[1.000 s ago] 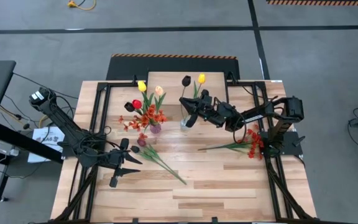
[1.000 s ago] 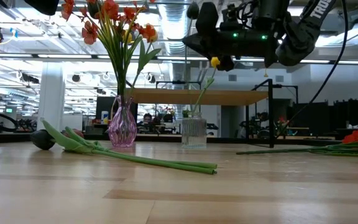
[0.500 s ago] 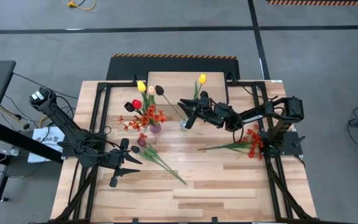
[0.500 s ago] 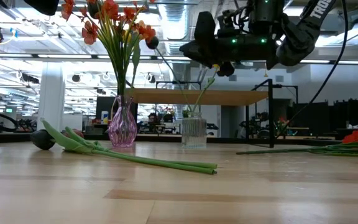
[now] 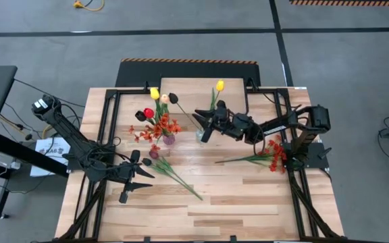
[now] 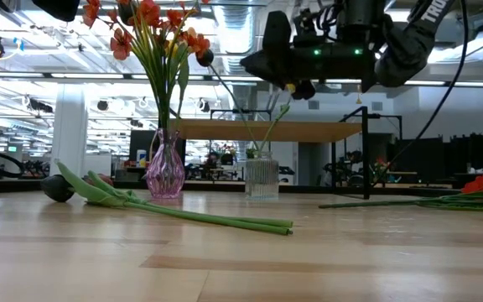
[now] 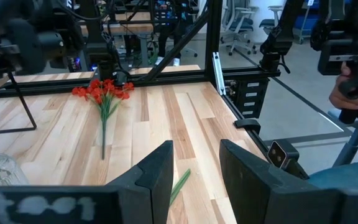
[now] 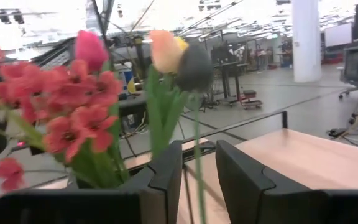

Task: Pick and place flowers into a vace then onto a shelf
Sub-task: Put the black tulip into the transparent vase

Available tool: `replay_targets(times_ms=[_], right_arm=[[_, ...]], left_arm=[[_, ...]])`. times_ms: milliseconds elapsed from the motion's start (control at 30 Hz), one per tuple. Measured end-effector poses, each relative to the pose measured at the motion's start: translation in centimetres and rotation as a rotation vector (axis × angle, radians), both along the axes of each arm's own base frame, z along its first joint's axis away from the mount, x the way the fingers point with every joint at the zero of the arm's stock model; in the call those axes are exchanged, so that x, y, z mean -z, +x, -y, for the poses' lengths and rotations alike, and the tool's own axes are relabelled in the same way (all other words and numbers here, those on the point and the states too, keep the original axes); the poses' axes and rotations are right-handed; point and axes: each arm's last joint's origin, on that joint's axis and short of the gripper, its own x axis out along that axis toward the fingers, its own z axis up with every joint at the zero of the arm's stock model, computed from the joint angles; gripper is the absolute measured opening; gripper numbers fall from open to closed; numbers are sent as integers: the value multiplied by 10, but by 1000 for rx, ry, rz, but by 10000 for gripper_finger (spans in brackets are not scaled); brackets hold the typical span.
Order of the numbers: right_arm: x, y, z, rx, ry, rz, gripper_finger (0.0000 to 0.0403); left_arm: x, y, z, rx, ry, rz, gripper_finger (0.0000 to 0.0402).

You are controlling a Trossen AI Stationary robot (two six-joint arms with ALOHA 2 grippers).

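Note:
A clear glass vase stands on the table in front of the shelf. It holds a yellow tulip and a dark maroon tulip, which leans left toward the bouquet in the purple vase. My right gripper hovers open above the clear vase. The maroon tulip's stem rises just beyond its fingertips, and I see no contact. My left gripper waits open near the table's left front, with nothing between its fingers.
A loose tulip lies flat on the planks between the purple vase and the near edge. Orange-red sprays lie at the table's right, by the right arm's base. Black frame rails run along both sides.
My right gripper has let go of the maroon tulip and dipped slightly. The tulip's head has swung from above the clear vase toward the table's left and now leans by the bouquet; its stem foot stays in the clear vase.

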Motion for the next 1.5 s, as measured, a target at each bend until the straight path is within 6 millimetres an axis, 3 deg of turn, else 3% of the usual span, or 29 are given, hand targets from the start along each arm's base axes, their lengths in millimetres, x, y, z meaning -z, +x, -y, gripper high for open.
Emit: replay_targets(times_ms=[367,800,1033,1233,1367,1500], right_arm=[[5,3,-51,-148,-65,-74,91],[37,-9,-123,-364,-27,-389,91],[38,-15,-143,-367,-3,-390,91],[39,-17,-146,-334,32,-393,91],[54,-5,-150,-324,42,-435,91],[72,27,-161,-326,23,-451,91]], left_arm=[[0,0,0,0,-1,1,119],[-1,0,0,0,-9,8,119],[-1,0,0,-1,-18,6,119],[-1,0,0,-1,-18,6,119],[-1,0,0,-2,-17,5,119],[-1,0,0,-2,-21,4,119]])
